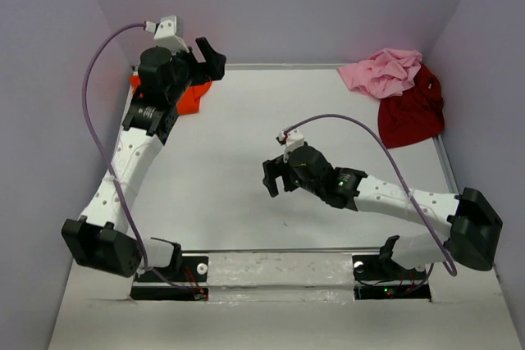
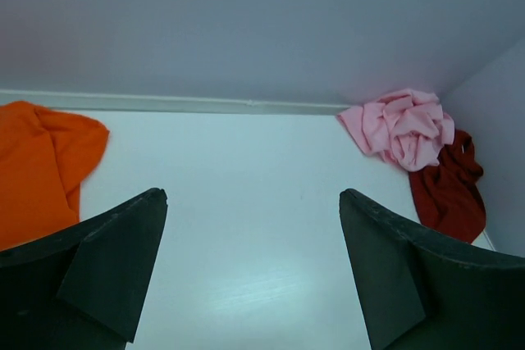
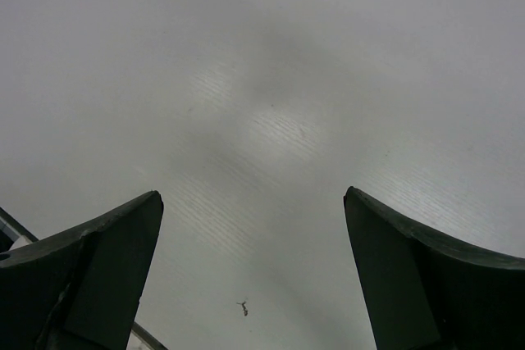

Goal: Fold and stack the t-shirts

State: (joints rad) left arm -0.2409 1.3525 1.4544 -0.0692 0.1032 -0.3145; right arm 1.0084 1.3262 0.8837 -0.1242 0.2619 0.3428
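At the far left corner: a bright orange soft cloth t-shirt [image 1: 195, 97] lies fairly flat, partly hidden under my left arm. I cannot tell if it is folded.
At the far right corner: a light pink cloth t-shirt [image 1: 381, 71] is bunched in soft ridges. It touches a limp dark red cloth t-shirt [image 1: 410, 112]. Both look unfolded.
My left fingers [image 1: 211, 53]: spread wide, empty, raised just beside the orange shirt.
My right fingers [image 1: 276, 176]: spread wide, empty, over bare surface.
Worktop [image 1: 271, 120]: smooth, white, faintly glossy. Its bare middle is probably the folding space.
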